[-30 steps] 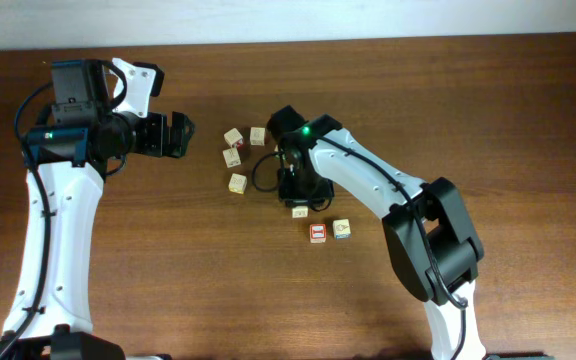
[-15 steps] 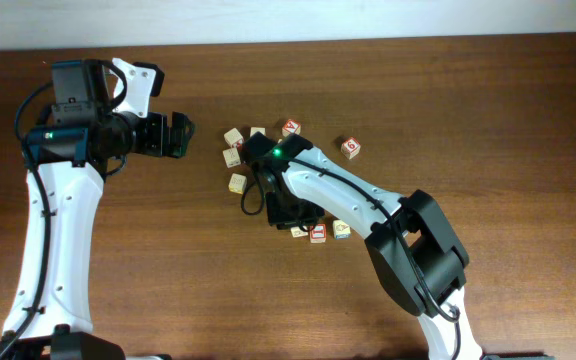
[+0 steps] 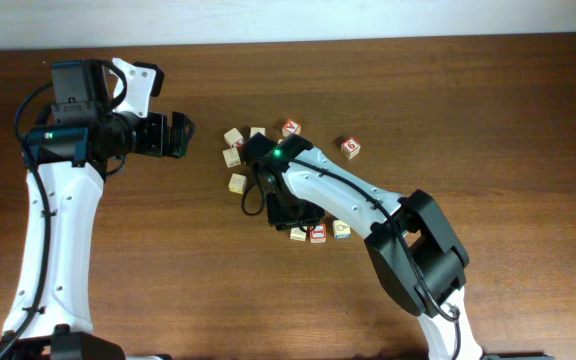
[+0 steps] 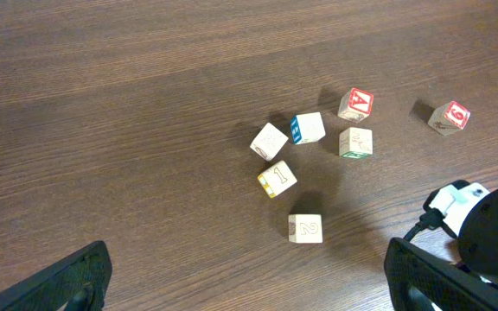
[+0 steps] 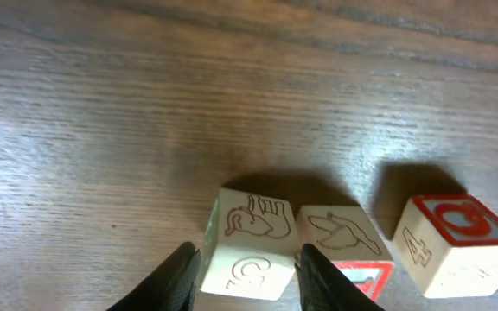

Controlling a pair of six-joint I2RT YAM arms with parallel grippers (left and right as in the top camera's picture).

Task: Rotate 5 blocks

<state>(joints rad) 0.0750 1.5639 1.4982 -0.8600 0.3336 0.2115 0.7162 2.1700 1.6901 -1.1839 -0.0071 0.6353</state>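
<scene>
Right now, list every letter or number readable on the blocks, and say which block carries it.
"6": far-right cube.
"1": yellow-edged cube.
"2": pale cube below it.
"C": elephant-topped cube.
"4": red-topped cube.
Too blurred to read: blue-edged cube, green-printed cube, red-printed cube.

Your left hand (image 4: 247, 263) is spread wide, one dark finger (image 4: 67, 281) at 7 o'clock of your view and the other at 5, with table (image 4: 102, 104) wood showing between them. Around the yellow 1 block (image 4: 277, 178) you have a plain pale block (image 4: 269, 141) at 12, the blue-edged block (image 4: 308, 128) at 1, the red 4 block (image 4: 355, 104) farther out at 1, the dark-green-printed cube (image 4: 355, 142) at 2, and the 2 block (image 4: 305, 228) at 5. The red 6 cube (image 4: 450, 117) sits well apart at 2. The other arm (image 4: 482, 226) shows at 4.
</scene>
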